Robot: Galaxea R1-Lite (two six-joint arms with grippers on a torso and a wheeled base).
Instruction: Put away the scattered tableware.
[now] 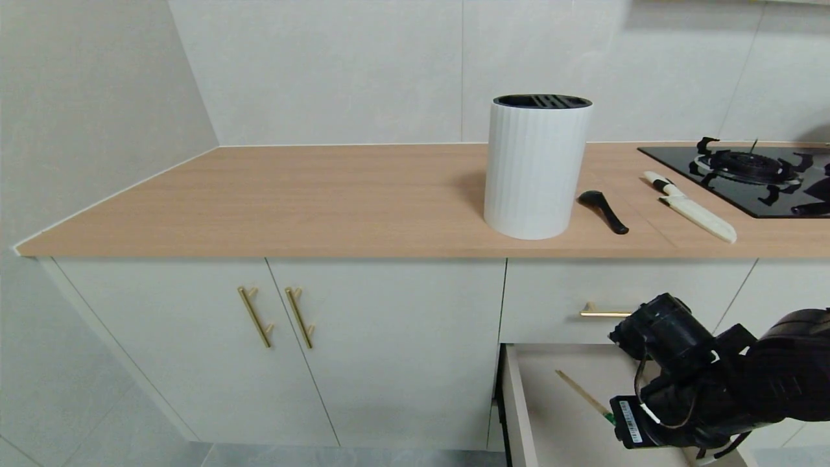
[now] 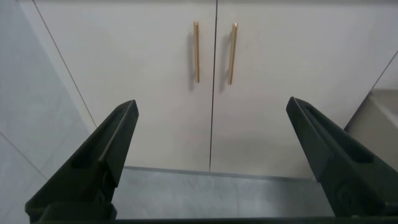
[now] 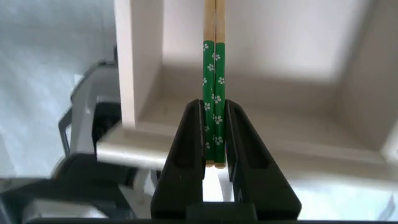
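left pincer (image 2: 211,158): released, fingers (image 2: 115,155) spread far apart, gripping and touching nothing; held low in front of the cabinet.
cabinet doors (image 2: 155,106): straight ahead of the left pincer, shut, two upright gold handles (image 2: 196,51) side by side at the seam.
worktop (image 1: 324,194): light wood, well above both pincers.
holder (image 1: 537,168): white ribbed cylinder with a black slotted top, upright on the worktop, up and to the left of the right pincer.
spoon (image 1: 603,211): black, lying flat on the worktop just beside the holder, well above the right pincer.
knife (image 1: 690,209): pale blade, pale-and-black handle, flat on the worktop between spoon and hob, well above the right pincer.
hob (image 1: 746,172): black glass with a burner, at the worktop's right end.
right pincer (image 3: 215,109): clenched on the chopsticks, fingers pressed against both sides of the pair; held low over the open drawer.
chopsticks (image 3: 214,62): wooden pair side by side, gripped at the green flower-patterned ends; bare shafts running away from the right pincer over the drawer's inside; touching the drawer floor or not, cannot tell.
drawer (image 1: 519,402): pulled out, pale inside, directly under the right pincer; above it a shut drawer front (image 1: 564,292) with a gold bar handle (image 1: 606,313).
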